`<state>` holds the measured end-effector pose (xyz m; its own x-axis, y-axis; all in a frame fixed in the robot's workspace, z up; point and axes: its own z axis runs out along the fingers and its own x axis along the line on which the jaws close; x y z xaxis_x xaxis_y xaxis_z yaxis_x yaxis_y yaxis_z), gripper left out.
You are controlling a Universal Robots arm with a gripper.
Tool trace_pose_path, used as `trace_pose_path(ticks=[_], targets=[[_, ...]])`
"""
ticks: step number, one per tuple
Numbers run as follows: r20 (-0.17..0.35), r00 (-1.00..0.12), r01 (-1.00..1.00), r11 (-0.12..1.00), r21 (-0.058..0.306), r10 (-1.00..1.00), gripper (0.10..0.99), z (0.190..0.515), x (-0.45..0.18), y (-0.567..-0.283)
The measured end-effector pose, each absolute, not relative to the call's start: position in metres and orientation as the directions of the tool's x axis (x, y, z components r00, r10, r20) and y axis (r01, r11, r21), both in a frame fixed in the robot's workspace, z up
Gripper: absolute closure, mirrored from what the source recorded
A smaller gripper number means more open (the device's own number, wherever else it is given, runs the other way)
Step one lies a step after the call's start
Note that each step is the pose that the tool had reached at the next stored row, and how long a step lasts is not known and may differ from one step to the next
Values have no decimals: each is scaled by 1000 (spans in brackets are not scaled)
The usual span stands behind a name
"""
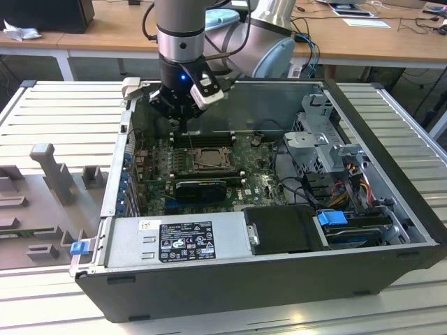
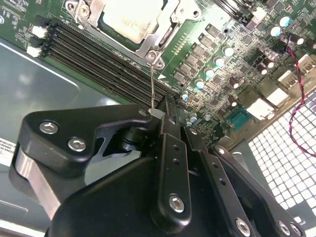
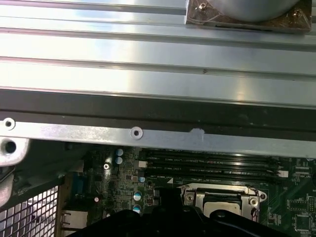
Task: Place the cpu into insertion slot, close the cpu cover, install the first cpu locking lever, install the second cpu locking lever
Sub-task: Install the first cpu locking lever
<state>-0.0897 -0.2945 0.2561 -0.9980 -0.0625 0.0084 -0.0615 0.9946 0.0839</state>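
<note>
Over the far edge of the motherboard I have my gripper [image 2: 159, 114] pinching a thin locking lever [image 2: 152, 84], whose long axis runs toward the insertion slot [image 2: 129, 22]; the cpu [image 2: 131, 17] sits under the closed cpu cover [image 2: 158, 37].

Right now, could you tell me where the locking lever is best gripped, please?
Grip the locking lever at its free upper end, from above, where the claw meets it: the thin wire stands up from the cpu cover's corner.
</note>
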Motion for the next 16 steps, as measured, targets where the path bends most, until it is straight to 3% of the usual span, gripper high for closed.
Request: trace_pose_path(ticks=[16], targets=[[8, -998, -62, 995, 84, -62, 980, 256, -84, -294]])
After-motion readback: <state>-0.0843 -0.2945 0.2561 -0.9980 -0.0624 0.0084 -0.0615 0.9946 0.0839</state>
